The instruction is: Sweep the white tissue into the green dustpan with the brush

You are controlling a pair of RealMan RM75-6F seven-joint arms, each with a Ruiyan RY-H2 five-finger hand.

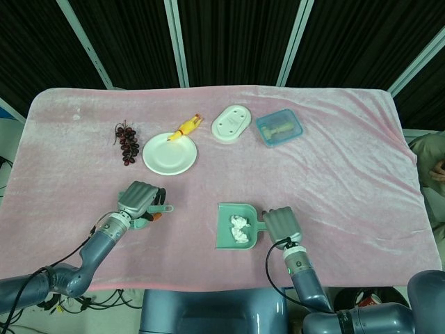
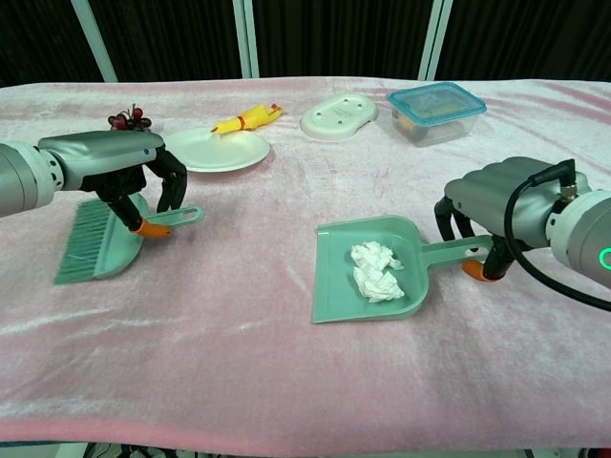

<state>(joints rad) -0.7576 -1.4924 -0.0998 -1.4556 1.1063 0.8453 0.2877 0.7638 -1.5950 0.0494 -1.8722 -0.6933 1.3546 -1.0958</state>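
Note:
The green dustpan (image 2: 339, 277) (image 1: 224, 229) lies flat on the pink cloth with two crumpled pieces of white tissue (image 2: 376, 271) (image 1: 240, 228) inside it. My right hand (image 2: 498, 208) (image 1: 281, 224) grips the dustpan's handle. Far to the left, my left hand (image 2: 116, 167) (image 1: 138, 202) holds the green brush (image 2: 94, 240) by its handle. The bristles point toward the table's left side and rest on or just above the cloth. In the head view the brush is mostly hidden under the hand.
A white plate (image 1: 170, 154) with a yellow rubber chicken (image 1: 186, 128) at its rim, dark grapes (image 1: 126, 142), a white oval dish (image 1: 231, 123) and a blue lidded box (image 1: 279, 127) sit across the back half of the table.

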